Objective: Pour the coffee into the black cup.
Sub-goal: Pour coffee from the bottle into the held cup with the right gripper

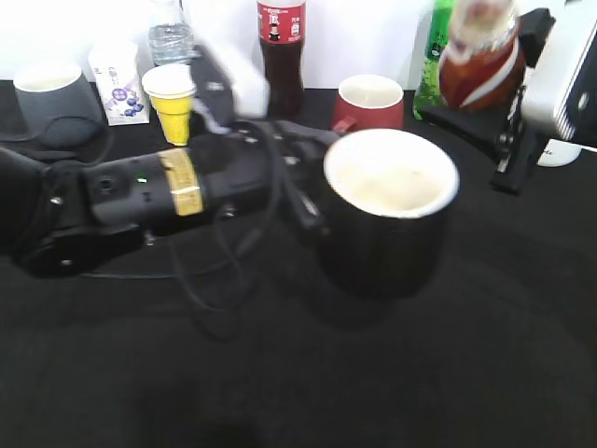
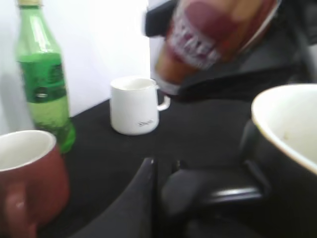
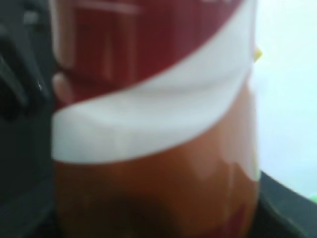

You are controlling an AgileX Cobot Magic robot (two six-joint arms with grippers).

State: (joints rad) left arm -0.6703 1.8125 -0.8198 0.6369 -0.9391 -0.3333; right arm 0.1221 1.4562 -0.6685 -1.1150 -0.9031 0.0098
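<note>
The black cup point(image 1: 387, 238), with its white inside and rim, is at the middle of the exterior view. My left gripper point(image 1: 311, 210) reaches in from the left and is shut on the cup's handle. In the left wrist view the cup point(image 2: 285, 148) is at the right, next to my jaws point(image 2: 166, 186). The coffee bottle point(image 1: 480, 51) is held in the air at the back right, above and beyond the cup, by my right gripper point(image 1: 515, 79). It fills the right wrist view point(image 3: 153, 124) and the jaws show at both sides of it. It also shows at the top of the left wrist view point(image 2: 213, 39).
On the black cloth at the back stand a grey mug point(image 1: 51, 93), a small carton point(image 1: 118, 82), a yellow paper cup point(image 1: 173, 101), a cola bottle point(image 1: 282, 51), a red mug point(image 1: 370, 101) and a green bottle point(image 1: 436, 56). A small white mug point(image 2: 136, 105) stands behind.
</note>
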